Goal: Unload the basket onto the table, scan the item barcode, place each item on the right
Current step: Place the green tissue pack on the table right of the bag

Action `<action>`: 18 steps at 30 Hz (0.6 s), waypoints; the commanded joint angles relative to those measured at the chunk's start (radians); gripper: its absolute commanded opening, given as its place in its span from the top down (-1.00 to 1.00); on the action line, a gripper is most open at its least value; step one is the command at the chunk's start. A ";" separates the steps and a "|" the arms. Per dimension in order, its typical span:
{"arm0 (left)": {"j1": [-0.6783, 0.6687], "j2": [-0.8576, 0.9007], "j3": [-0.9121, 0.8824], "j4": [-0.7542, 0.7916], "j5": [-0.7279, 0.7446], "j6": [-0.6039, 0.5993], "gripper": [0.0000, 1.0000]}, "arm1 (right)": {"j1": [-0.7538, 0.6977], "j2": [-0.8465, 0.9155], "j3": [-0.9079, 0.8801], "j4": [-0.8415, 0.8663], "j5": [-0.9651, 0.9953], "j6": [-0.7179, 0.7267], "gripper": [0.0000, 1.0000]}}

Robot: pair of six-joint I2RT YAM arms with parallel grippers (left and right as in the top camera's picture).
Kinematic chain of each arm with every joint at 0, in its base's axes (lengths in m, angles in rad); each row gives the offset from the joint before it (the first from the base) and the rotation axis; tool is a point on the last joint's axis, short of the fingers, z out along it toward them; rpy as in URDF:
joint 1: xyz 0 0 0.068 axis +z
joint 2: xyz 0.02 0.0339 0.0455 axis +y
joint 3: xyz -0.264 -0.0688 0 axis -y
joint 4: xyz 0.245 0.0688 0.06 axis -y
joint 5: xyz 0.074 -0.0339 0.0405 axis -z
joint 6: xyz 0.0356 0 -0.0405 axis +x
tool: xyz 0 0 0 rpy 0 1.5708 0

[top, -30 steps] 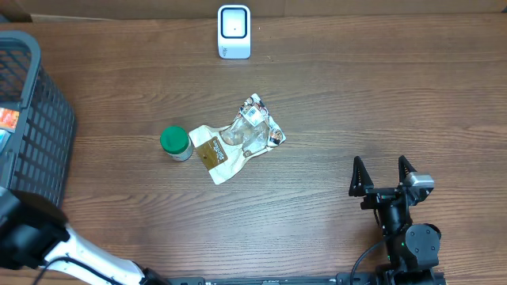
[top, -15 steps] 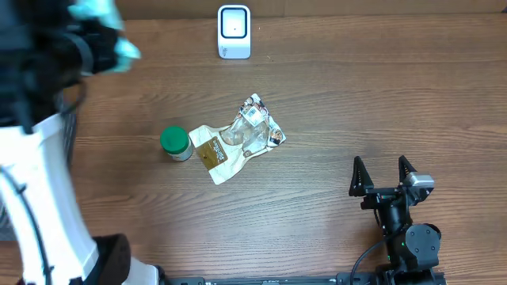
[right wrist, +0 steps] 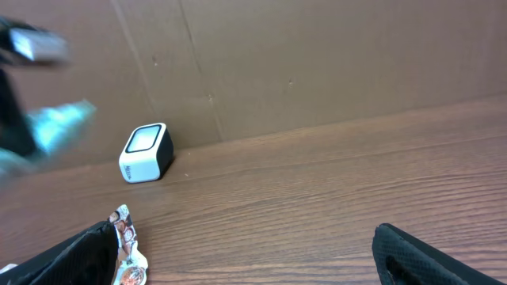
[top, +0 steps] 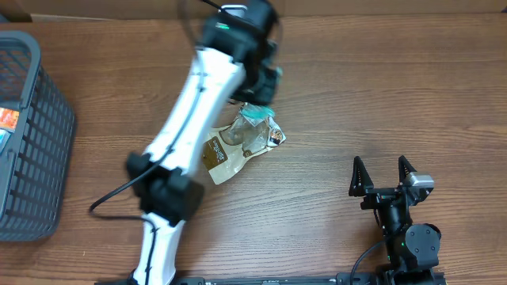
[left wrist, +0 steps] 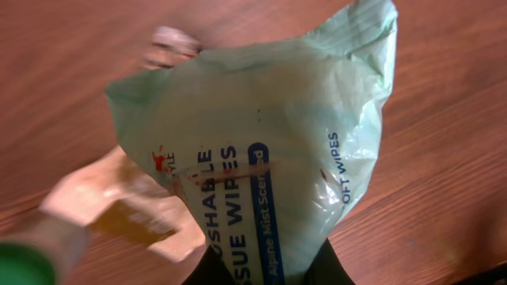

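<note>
The left end effector (left wrist: 269,273) is clamped on the bottom edge of a pale green wipes pack (left wrist: 261,134), its dark fingers just showing either side of the plastic. The print on the pack reads "FLUSHABLE TISSUE WIPES", "Alpine Mist Scented" along a blue band and "SOFT WIPES" up the side (a small red logo sits beside the lettering, too small to read). The pack hangs above the table (top: 356,95), over a crumpled tan pouch (top: 215,153), and just in front of the white scanner (right wrist: 146,152) at the far edge. A green lid (left wrist: 22,267) blurs in the corner of the left wrist view. The right end effector (top: 383,178) stands with its fingers spread wide and nothing between them, near the table's front right. A dark basket (top: 32,134) sits at the left edge. A second ago the left arm was low by the basket; half a second ago it swung up the left side with the pack; now it stretches across the middle. The right arm has not shifted.
</note>
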 commanded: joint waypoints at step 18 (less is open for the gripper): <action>-0.158 0.199 0.007 0.128 0.016 -0.187 -0.40 | 0.006 -0.007 -0.011 0.004 0.010 -0.004 -1.00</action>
